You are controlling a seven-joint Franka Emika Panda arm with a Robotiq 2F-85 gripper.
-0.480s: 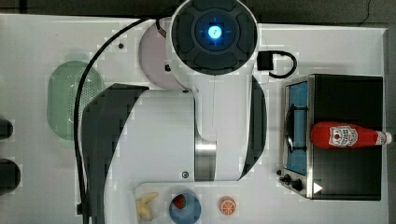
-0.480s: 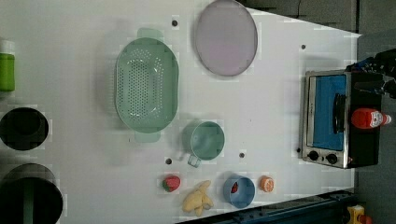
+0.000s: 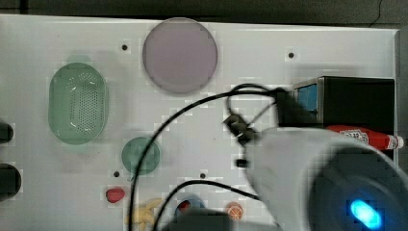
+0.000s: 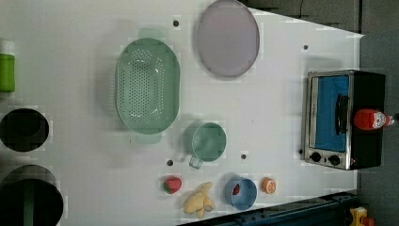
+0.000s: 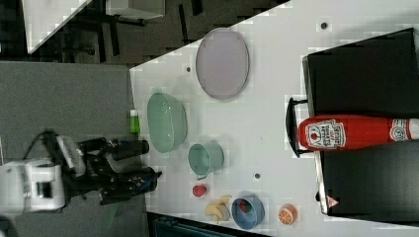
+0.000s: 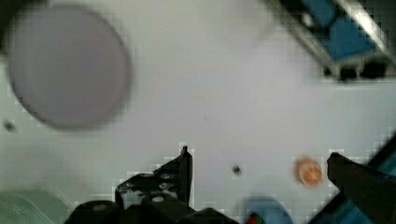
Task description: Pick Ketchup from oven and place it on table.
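Lying across the oven [image 5: 360,64] top at three o'clock, the ketchup bottle [image 5: 353,133] could roll off if the spread-open gripper [image 6: 259,172] nudges it.

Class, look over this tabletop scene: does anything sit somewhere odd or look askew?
Yes. The ketchup lies on its side on top of the oven, across its black roof, rather than standing on the table. Nothing looks spilled or damaged.
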